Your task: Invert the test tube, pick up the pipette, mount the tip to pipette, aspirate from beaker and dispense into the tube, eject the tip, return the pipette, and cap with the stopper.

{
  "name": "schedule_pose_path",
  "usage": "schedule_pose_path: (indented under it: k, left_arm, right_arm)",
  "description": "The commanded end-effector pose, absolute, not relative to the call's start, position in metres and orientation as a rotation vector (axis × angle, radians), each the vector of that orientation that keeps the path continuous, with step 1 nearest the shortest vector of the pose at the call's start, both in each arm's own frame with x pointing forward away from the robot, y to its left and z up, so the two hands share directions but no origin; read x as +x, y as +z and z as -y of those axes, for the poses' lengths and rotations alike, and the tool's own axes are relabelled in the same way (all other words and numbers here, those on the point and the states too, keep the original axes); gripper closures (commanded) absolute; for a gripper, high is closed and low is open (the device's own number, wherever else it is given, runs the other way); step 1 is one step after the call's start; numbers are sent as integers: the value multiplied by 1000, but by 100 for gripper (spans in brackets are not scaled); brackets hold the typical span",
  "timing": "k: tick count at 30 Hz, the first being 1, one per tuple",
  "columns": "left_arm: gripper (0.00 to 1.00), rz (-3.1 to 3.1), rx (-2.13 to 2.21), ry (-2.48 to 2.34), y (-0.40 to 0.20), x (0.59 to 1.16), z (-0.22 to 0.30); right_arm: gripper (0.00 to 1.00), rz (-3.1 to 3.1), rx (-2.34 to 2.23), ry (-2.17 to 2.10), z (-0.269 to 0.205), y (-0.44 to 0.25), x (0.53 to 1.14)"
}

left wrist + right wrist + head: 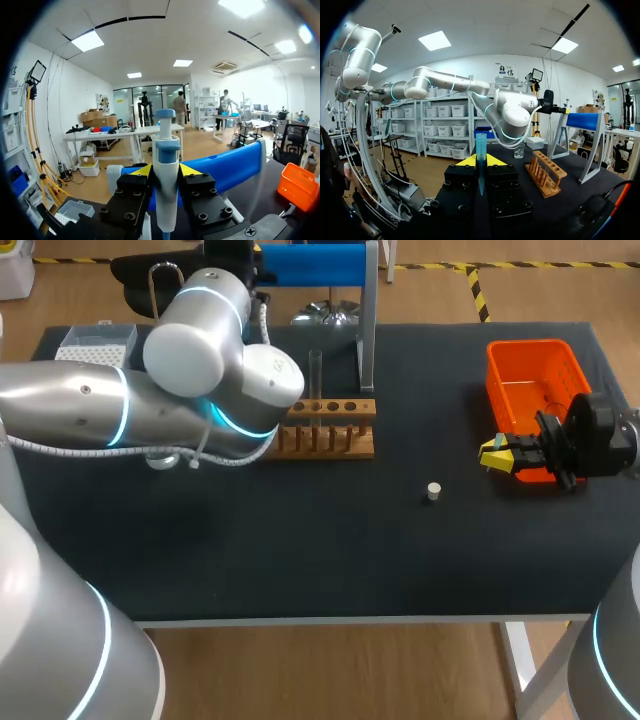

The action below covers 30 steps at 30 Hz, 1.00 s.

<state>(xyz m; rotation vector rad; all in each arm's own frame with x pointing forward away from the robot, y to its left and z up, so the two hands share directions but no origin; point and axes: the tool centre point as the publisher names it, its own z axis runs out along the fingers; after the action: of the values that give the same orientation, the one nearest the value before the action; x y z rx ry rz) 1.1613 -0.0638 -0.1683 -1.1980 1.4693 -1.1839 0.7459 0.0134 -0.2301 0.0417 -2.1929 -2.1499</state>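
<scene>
While upright, pipette [165, 165] (blue-topped) between fingers [142, 171].

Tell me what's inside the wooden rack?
One clear test tube stands in the wooden rack; the holes beside it look empty. My left arm hides its left end.

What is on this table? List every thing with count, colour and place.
test tube rack: 1, wooden, table middle
test tube: 1, clear, upright in rack
stopper: 1, pale, right of rack
bin: 1, orange, far right
tip box: 1, clear, far left
pipette stand: 1, blue, behind rack
beaker: 1, clear, beside rack
pipette: 1, white-blue, left jaws
pipette tip: 1, blue, right jaws
left arm: 1, silver, jaws shut on pipette
right arm: 1, silver, by bin, jaws shut on pipette tip
</scene>
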Motion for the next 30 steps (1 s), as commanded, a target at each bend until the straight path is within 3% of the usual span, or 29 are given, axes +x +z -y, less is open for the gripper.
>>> schedule_pose_path:
  k: [1,20,30]
  left_arm:
    - [100,-1532,-1190,-1221,-152,1140,55]
    - [100,-1825,-896,-1523,-99,1020,66]
    - [100,-1825,-896,-1523,-99,1020,66]
  right_arm:
    - [100,2198,39,-2149,-14,-229,744]
    - [100,2198,39,-2149,-14,-229,744]
    - [100,2198,39,-2149,-14,-229,744]
